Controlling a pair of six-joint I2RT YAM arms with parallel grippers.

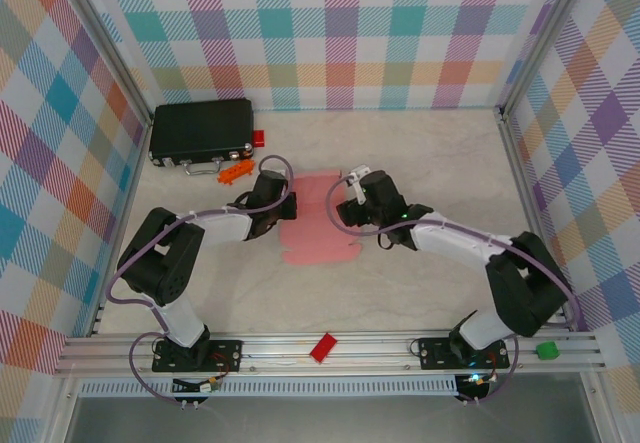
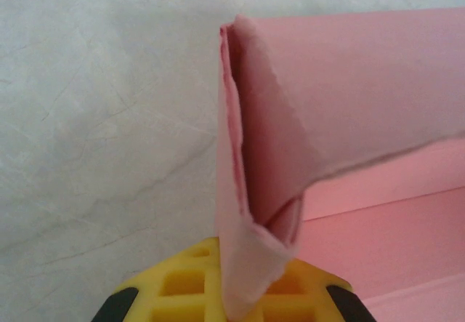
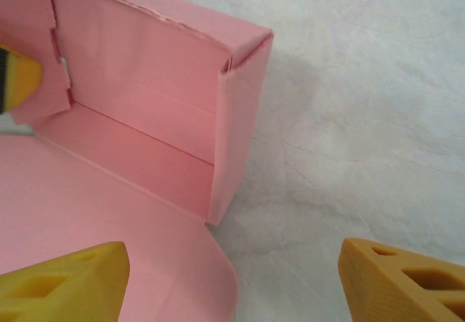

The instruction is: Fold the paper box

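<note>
Pink card paper box [image 1: 318, 218] sits in the middle of the surface [image 1: 450, 163], long axis running near-to-far, with the left end effector [image 2: 236, 293] pinched shut on its left flap and the right end effector [image 3: 232, 282] spread wide, empty, raised right wall just ahead.

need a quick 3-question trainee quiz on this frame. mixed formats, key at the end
1. True or false: the right gripper is clamped on a wall of the paper box.
2. What does the left gripper pinch? A) nothing B) a folded corner flap of the paper box C) a finger of the right gripper
3. Fill in: on the table, the black case lies in the far ____ corner.

Key: 1 false, its jaws stand open beside the box; 2 B; 3 left.
</note>
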